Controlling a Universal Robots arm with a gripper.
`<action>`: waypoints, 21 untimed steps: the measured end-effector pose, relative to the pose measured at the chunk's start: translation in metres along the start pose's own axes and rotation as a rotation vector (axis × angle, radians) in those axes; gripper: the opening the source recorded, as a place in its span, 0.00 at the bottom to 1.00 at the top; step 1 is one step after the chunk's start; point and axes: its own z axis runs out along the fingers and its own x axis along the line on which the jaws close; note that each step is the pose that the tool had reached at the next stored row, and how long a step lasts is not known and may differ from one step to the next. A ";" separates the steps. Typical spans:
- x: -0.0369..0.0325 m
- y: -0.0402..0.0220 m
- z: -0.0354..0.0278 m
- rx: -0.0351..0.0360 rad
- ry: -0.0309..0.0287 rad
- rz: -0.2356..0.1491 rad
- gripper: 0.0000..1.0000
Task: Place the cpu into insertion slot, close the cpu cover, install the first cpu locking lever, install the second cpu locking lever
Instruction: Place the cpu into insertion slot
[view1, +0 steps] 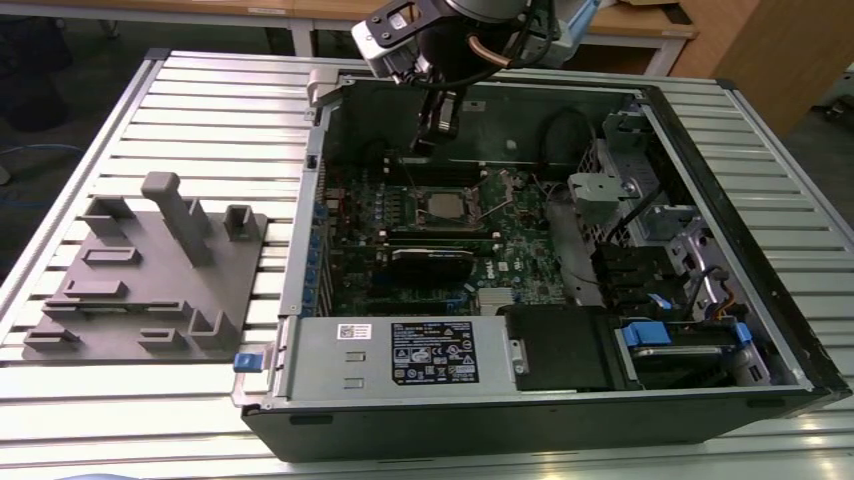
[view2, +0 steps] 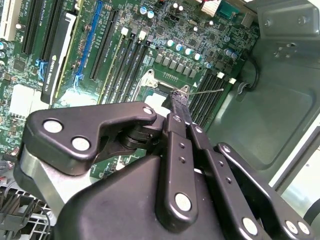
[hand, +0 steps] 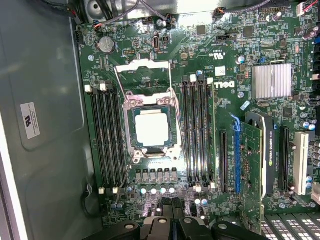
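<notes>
The cpu (hand: 152, 128) already lies flat in the insertion slot (hand: 128, 125), its pale metal top facing up and squared with the silvery rim, so the first step looks done. The cpu cover (hand: 141, 63) is not down. It lies folded back just beyond the socket, its square cut-out over bare board. A thin wire lever (view2: 205, 91) stands free beside the socket and is not hooked, so closing the cover and fastening both levers appear to be left.

The gripper (view2: 178, 102) hangs over the board beside the socket, on its far side in the exterior view. Its jaws are pressed together, with nothing visible between them. Memory slots (hand: 196, 130) flank the socket, and a long black expansion card (hand: 267, 150) sits farther off. The open computer case (view1: 561, 420) rests on a slatted tabletop (view1: 214, 110), with a grey fixture block (view1: 147, 290) at the exterior view's left.
</notes>
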 end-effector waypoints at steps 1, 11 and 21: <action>0.0000 0.0000 0.0002 0.0000 0.0001 0.000 0.10; -0.0002 0.0005 0.0028 -0.0077 0.0000 0.000 0.10; -0.0004 0.0013 0.0067 -0.0997 0.0080 -0.007 0.10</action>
